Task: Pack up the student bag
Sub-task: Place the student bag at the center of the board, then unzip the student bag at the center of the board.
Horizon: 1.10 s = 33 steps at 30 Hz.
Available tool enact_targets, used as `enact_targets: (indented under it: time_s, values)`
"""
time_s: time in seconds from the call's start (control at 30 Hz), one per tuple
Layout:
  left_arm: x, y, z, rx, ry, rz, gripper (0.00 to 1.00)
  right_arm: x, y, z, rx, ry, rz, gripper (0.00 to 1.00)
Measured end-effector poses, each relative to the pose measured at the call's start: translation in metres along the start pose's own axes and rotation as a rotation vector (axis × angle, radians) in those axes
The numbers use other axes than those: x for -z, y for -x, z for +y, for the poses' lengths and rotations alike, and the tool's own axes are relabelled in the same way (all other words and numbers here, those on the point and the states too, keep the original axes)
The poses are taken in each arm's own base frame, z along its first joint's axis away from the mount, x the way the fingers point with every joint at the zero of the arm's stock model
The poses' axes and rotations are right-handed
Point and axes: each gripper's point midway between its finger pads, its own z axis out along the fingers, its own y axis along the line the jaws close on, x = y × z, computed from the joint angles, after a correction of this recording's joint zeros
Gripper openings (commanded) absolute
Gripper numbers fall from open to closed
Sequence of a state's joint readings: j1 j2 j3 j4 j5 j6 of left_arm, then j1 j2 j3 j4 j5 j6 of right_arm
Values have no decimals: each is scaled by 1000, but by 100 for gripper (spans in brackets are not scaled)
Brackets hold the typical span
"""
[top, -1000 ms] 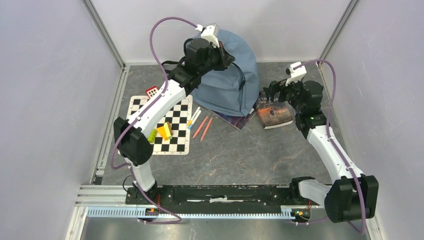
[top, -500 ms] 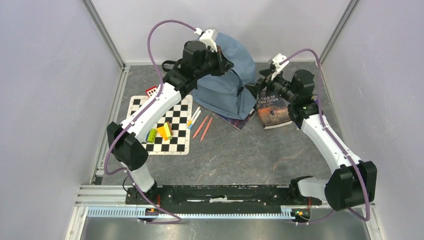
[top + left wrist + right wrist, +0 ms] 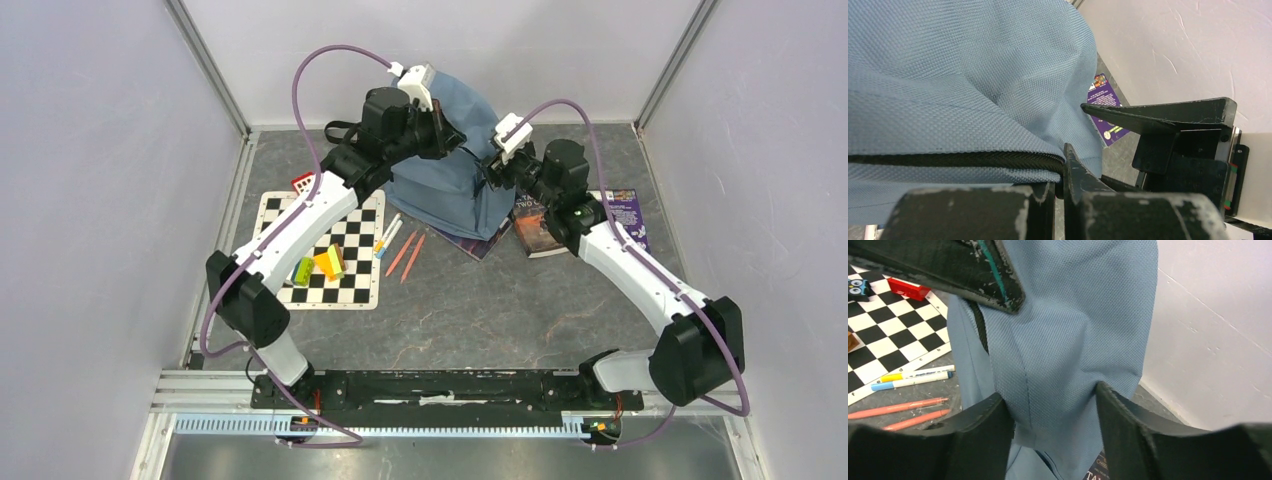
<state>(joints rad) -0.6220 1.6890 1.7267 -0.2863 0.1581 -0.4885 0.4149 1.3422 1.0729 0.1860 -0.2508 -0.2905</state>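
The student bag (image 3: 455, 165), blue-grey fabric with a dark zipper, stands at the back of the table. My left gripper (image 3: 441, 124) is at its top, shut on the zipper edge (image 3: 998, 161), which runs into the closed jaws. My right gripper (image 3: 497, 167) is against the bag's right side. In the right wrist view its fingers (image 3: 990, 426) stand apart with a fold of the bag (image 3: 1063, 340) between them, the cloth touching both. The bag's inside is hidden.
A chessboard (image 3: 345, 240) with yellow and green blocks (image 3: 326, 262) lies left of the bag. Two markers (image 3: 389, 235) and two orange pens (image 3: 407, 255) lie in front. A paperback (image 3: 540, 232), a purple book (image 3: 626, 208) and a third book (image 3: 475, 241) lie right.
My right arm swung left from over the paperback to the bag's right side, and its jaws have narrowed around a fold of cloth. The left gripper kept its hold.
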Motion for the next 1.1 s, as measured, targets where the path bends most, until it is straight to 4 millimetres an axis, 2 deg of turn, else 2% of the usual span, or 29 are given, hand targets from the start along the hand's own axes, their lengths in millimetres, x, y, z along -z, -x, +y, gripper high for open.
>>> enact_targets:
  time_s: [0.07, 0.1, 0.13, 0.17, 0.2, 0.27, 0.33, 0.57, 0.67, 0.8, 1.0, 1.1]
  values:
    - [2, -3, -3, -2, -4, 5, 9, 0, 0, -1, 17, -16, 6, 53]
    - [3, -5, -4, -3, -6, 6, 17, -1, 0, -1, 24, -21, 8, 48]
    - [4, -6, -5, -6, -8, 8, 32, -1, 0, -2, 30, -25, 9, 38]
    - [5, -8, -5, -9, -7, 9, 52, -1, 0, -1, 34, -24, 10, 29]
    - [6, -10, -6, -17, -9, 12, 67, -1, -1, -1, 42, -26, 12, 16]
    - [10, -14, -7, -36, -5, 12, 81, -2, -3, -3, 49, -33, 19, 0]
    - [18, -25, -7, -58, 4, 23, 95, -3, -3, -8, 42, -59, 19, 0]
    - [54, -76, -6, -249, 54, 24, 93, 3, -2, -14, -23, -110, 10, 0]
    - [57, -93, -9, -348, 65, 32, 89, 7, -1, -13, -60, -116, 3, 0]
    - [44, -110, -15, -439, 62, 49, 79, 11, -1, -10, -104, -117, -4, 0]
    - [13, -122, 3, -509, 125, 69, 64, 17, 0, -7, -145, -119, -16, 0]
    - [2, -124, 5, -519, 130, 68, 54, 19, 1, -6, -159, -120, -19, 0]
